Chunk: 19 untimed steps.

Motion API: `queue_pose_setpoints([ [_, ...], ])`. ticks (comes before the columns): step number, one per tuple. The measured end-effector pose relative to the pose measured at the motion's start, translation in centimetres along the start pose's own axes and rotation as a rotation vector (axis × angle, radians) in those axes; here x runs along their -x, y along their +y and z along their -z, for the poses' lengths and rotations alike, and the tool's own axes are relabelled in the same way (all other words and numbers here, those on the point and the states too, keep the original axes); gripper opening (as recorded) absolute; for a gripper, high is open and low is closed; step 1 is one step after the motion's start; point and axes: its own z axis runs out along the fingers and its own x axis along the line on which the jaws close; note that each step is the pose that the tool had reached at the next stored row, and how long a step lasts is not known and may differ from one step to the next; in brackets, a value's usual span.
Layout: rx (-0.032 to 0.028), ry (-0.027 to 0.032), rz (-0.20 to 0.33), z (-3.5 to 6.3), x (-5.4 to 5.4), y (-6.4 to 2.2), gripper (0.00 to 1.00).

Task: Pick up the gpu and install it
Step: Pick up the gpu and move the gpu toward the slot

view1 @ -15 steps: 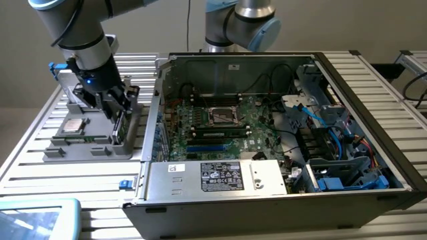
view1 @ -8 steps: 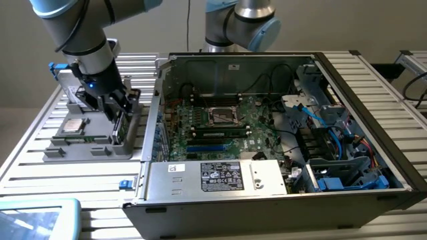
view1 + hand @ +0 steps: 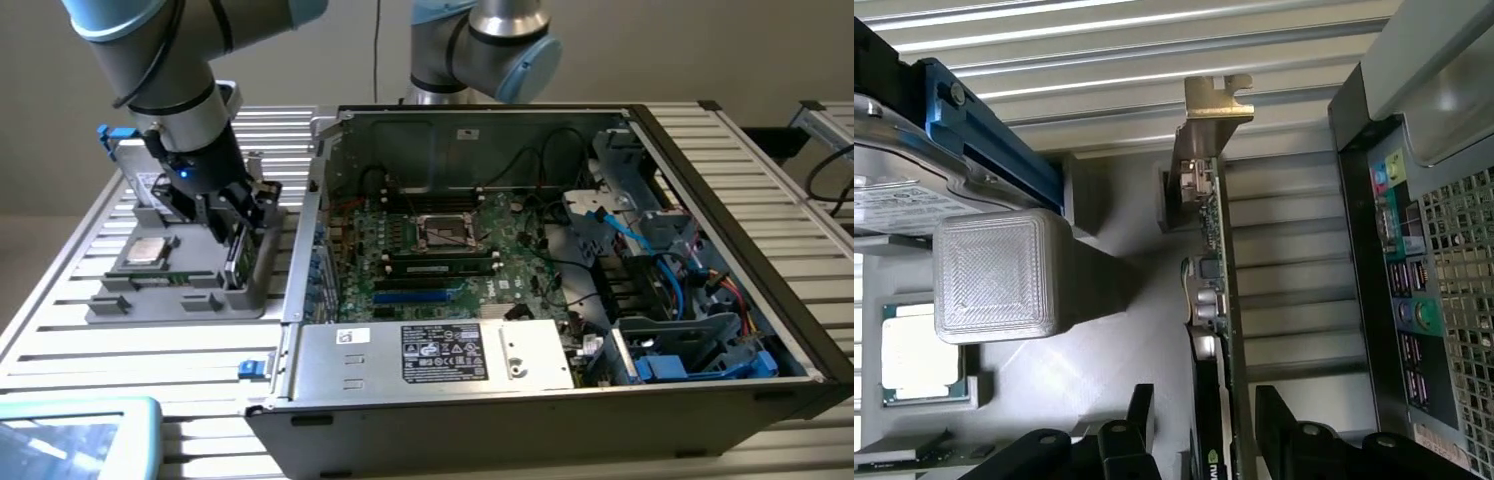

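The gpu (image 3: 1212, 300) was seen standing on its edge in the grey holder (image 3: 174, 300), directly beneath the claw (image 3: 230, 218) and between its two black fingers (image 3: 1126, 435). And the claw was spread wide: a gap could be seen on each side of the card, so nothing was gripped. In the wrist view the card's green board edge was shown running away from the claw, with the silver bracket (image 3: 1212, 110) at the far end. A ribbed grey block (image 3: 1004, 275) of the holder was found just beside the card, to one side of the claw. Past that block a processor chip (image 3: 919, 350) was laid flat in its pocket, and a hard drive (image 3: 894, 190) with a blue rail (image 3: 994, 140) was parked on the same side. On the other side of the claw, towards the exterior view's right, the open computer case (image 3: 534, 400) was set close by, its rear ports (image 3: 1404, 270) turned towards the holder. Inside it the motherboard (image 3: 441, 250) was exposed. Everything was carried on the slatted worktop (image 3: 67, 340).
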Motion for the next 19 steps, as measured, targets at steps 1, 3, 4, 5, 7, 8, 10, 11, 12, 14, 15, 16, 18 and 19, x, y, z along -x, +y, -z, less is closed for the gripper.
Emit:
queue_pose_setpoints([
  [1, 0.0, 0.0001, 0.0, -0.05, 0.01, 0.0, 0.53],
  [3, -0.0001, 0.0002, 0.0, -0.11, 0.02, 0.03, 0.53],
  [4, 0.0, 0.0002, 0.001, -0.14, 0.03, 0.05, 0.53],
  [5, 0.0, 0.0002, 0.001, -0.17, 0.03, 0.08, 0.53],
  [7, 0.0001, 0.0002, 0.001, -0.21, 0.07, 0.21, 0.53],
  [8, 0.0, 0.0004, 0.002, -0.22, 0.1, 0.26, 0.53],
  [10, -0.0003, 0.0006, 0.004, -0.28, 0.13, 0.38, 0.53],
  [11, -0.001, 0.0006, 0.005, -0.31, 0.13, 0.45, 0.53],
  [12, -0.0024, 0.0006, 0.006, -0.34, 0.12, 0.52, 0.53],
  [14, -0.0087, 0.0001, 0.009, -0.4, 0.11, 0.68, 0.53],
  [15, -0.0132, 0.0, 0.011, -0.41, 0.1, 0.73, 0.53],
  [16, -0.0168, -0.0001, 0.014, -0.43, 0.1, 0.75, 0.53],
  [18, -0.0203, 0.0015, 0.03, -0.46, 0.11, 0.75, 0.53],
  [19, -0.0209, 0.0025, 0.038, -0.47, 0.12, 0.75, 0.53],
])
